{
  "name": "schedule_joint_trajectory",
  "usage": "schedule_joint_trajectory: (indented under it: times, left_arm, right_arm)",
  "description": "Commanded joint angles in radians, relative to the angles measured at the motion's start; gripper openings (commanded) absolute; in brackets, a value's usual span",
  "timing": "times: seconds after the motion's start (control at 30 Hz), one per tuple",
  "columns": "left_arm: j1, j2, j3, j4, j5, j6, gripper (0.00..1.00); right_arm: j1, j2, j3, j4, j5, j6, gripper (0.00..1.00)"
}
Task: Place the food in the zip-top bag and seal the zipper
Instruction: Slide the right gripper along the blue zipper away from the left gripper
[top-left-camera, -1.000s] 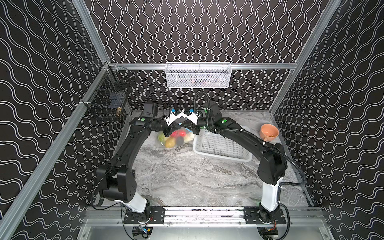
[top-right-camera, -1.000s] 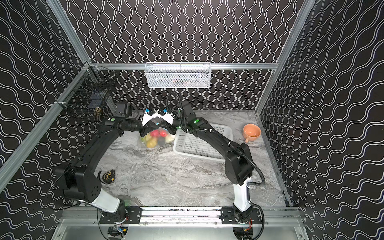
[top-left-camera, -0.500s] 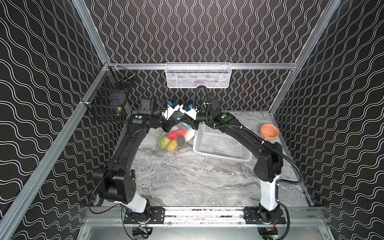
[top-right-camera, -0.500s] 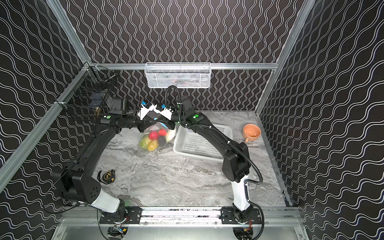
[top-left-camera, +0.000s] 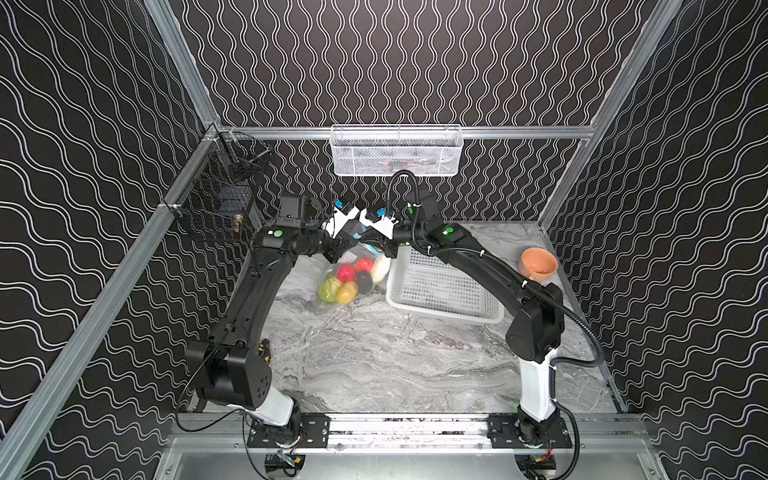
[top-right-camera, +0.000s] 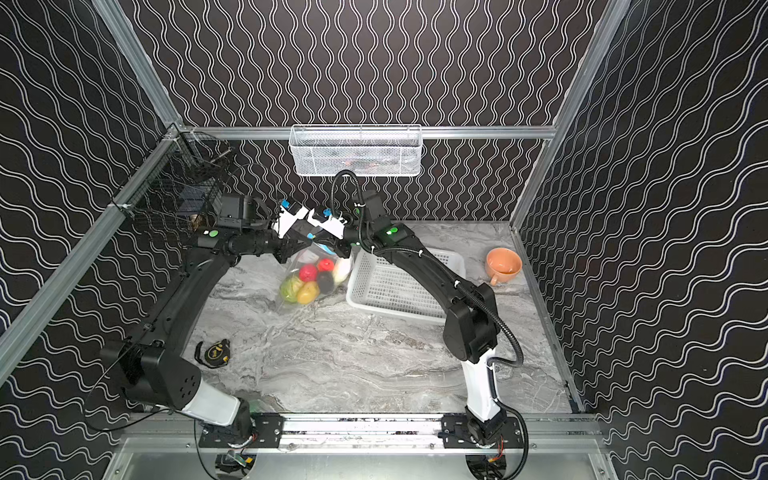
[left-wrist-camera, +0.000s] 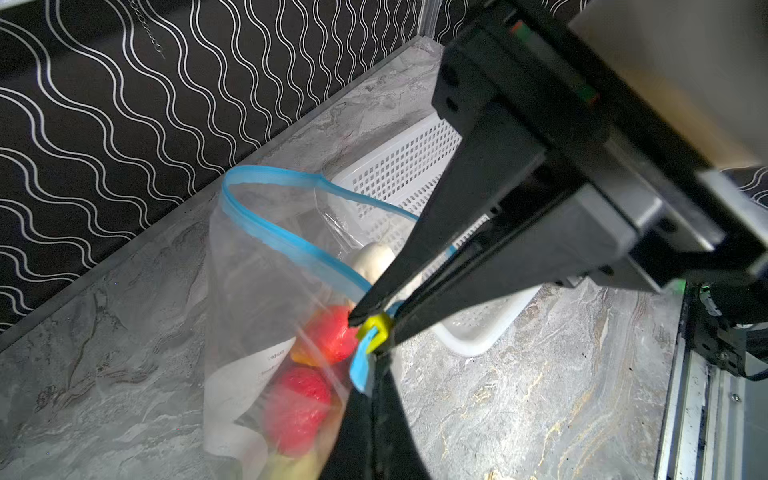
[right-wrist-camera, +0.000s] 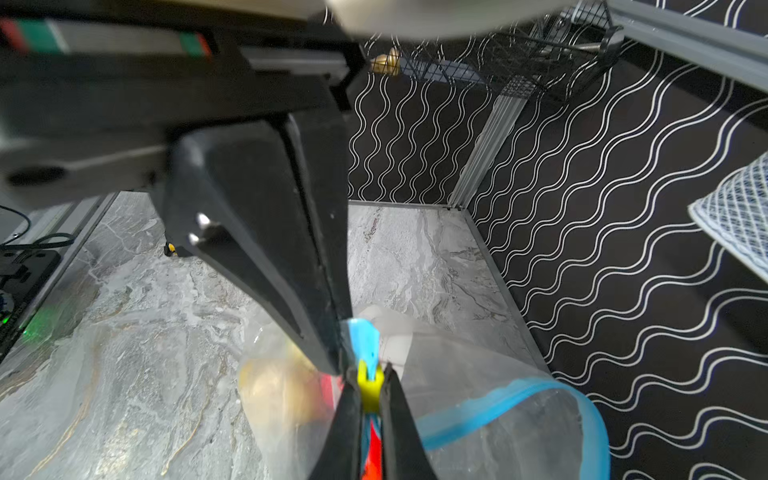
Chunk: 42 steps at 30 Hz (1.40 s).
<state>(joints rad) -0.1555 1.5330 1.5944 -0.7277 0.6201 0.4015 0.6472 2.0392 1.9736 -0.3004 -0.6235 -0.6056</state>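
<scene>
Light: bright, even, from above.
Shadows: soft and faint on the table (top-left-camera: 374, 365).
Focus: top views sharp; the right wrist view smears the nearest food (left-wrist-camera: 297, 409).

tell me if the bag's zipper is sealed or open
Open: the zipper gapes in a wide blue loop on the zip-top bag, its two sides apart; the yellow tab sits at one end.

zip-top bag (top-left-camera: 353, 255) back-centre on table (top-left-camera: 395, 357), food (top-left-camera: 346, 292) in its lower end; perforated basket (top-left-camera: 436, 286) just right of bag; cup (top-left-camera: 537, 266) further right, by the wall; tape measure (top-right-camera: 214, 353) front-left; mesh basket (top-left-camera: 397, 151) on back rail; wire cage (top-left-camera: 216, 203) on left rail; left gripper (left-wrist-camera: 374, 365) and right gripper (right-wrist-camera: 370, 378) tip to tip at the zipper (left-wrist-camera: 291, 245) end, above the food.
</scene>
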Motion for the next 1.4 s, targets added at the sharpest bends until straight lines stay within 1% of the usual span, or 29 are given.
schedule_joint_trajectory:
  times: [0.0,0.3,0.5,0.7,0.83,0.93,1.1,1.37]
  left_arm:
    - [-0.001,-0.022,0.000,0.036,0.024,0.050,0.00]
    - [0.000,-0.034,-0.015,0.038,-0.052,0.076,0.00]
    - [0.010,-0.027,0.004,0.066,-0.100,0.004,0.00]
    - [0.017,-0.027,0.002,0.092,-0.182,-0.012,0.00]
    - [0.023,-0.033,0.000,0.106,-0.217,-0.029,0.00]
    - [0.026,-0.031,0.014,0.099,-0.229,-0.053,0.00]
    - [0.030,-0.030,0.045,0.084,-0.213,-0.094,0.00]
    - [0.034,-0.037,0.039,0.098,-0.261,-0.097,0.00]
  right_arm:
    - [-0.012,0.019,0.016,-0.114,0.090,-0.032,0.03]
    - [-0.022,0.020,0.033,-0.152,0.131,-0.066,0.03]
    - [-0.036,0.006,0.016,-0.146,0.161,-0.075,0.03]
    - [-0.048,-0.014,-0.011,-0.126,0.174,-0.080,0.05]
    - [-0.055,-0.016,-0.004,-0.136,0.179,-0.086,0.05]
    - [-0.055,-0.021,-0.014,-0.125,0.189,-0.088,0.05]
    - [-0.057,-0.024,-0.011,-0.122,0.199,-0.092,0.04]
    - [-0.057,-0.037,-0.027,-0.114,0.203,-0.095,0.05]
